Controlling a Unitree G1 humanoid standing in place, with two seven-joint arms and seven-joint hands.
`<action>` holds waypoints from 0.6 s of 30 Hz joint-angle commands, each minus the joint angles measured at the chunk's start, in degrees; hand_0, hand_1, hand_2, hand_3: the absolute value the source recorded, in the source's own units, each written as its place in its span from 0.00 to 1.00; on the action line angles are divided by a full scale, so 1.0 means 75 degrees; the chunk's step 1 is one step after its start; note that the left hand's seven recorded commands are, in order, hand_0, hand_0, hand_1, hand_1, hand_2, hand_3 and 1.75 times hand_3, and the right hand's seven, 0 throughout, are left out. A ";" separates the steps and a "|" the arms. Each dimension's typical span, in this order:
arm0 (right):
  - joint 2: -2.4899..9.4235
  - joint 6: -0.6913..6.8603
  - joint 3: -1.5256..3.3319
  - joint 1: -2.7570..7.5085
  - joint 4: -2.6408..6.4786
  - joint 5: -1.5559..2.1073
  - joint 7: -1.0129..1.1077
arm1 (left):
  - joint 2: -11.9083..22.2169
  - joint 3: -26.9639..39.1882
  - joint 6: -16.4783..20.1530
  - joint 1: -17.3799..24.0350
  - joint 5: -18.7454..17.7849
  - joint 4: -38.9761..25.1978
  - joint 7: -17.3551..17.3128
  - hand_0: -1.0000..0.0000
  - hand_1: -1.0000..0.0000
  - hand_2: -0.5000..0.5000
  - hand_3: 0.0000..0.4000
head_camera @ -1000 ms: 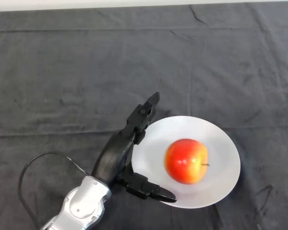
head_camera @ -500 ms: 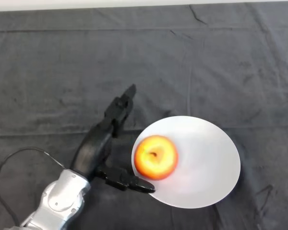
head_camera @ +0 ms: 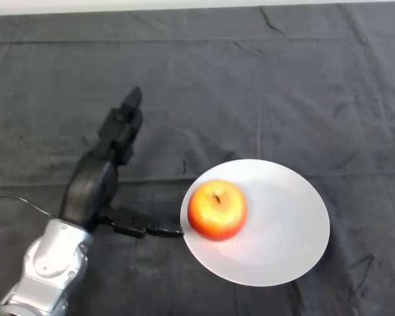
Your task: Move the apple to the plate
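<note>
Head view shows the apple (head_camera: 216, 209) sitting stem-up on the white plate (head_camera: 283, 224), close to its left rim, so the placing step looks done and the retreat is in hand. The robot hand (head_camera: 92, 184) lies over the dark table (head_camera: 303, 85) left of the plate, spread wide and holding nothing, thumb tip just beside the rim. Next it likely needs only to clear away without nudging plate or fruit. Compared with half a second ago, the hand has pulled back leftward, while the apple has barely shifted.
</note>
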 commanded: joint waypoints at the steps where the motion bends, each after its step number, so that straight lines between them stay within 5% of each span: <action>1: -0.0161 0.0025 -0.0046 -0.0021 -0.0058 0.0001 -0.0036 | 0.0430 0.0325 -0.0204 0.0158 -0.0174 0.0363 -0.0096 1.00 1.00 0.50 0.00; 18: -0.0162 0.0027 -0.0047 -0.0021 -0.0056 0.0001 -0.0034 | 0.0802 0.2229 -0.0582 0.0326 -0.1994 0.1278 -0.1180 1.00 1.00 0.50 0.00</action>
